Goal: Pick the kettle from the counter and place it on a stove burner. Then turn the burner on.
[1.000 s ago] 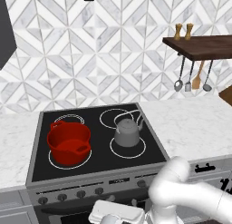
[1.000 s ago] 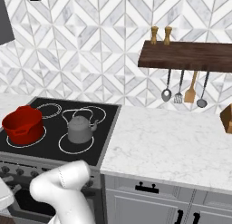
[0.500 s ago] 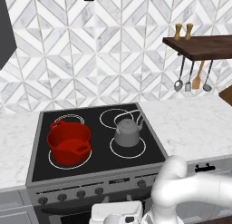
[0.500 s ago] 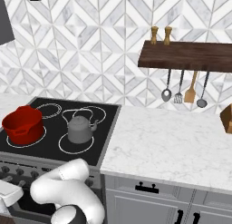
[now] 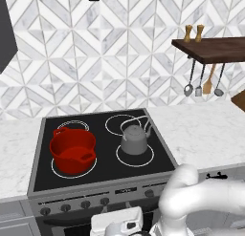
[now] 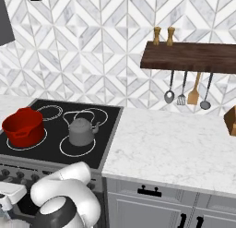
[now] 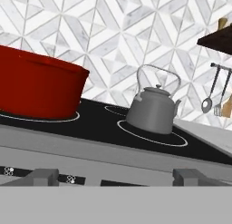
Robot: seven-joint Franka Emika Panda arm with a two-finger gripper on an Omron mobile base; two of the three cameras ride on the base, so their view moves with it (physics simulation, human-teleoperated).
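Kettle is on its ring, and now the burner has to be switched on.

The robot's hand hangs low in front of the stove, near the row of small round dark knobs, and I cannot tell if its two fingers are open or closed. It holds nothing that I can see. Just past the knobs, the small squat grey metal kettle with its thin wire handle sits upright inside the thin white circle burner on the near right of the black glass cooktop. To its left sits the big red two-handled pot. The white marble counter lies to the right of the stove. I think the placing is done. Next the hand likely has to find the knob for the kettle's ring, take hold of it and twist it.
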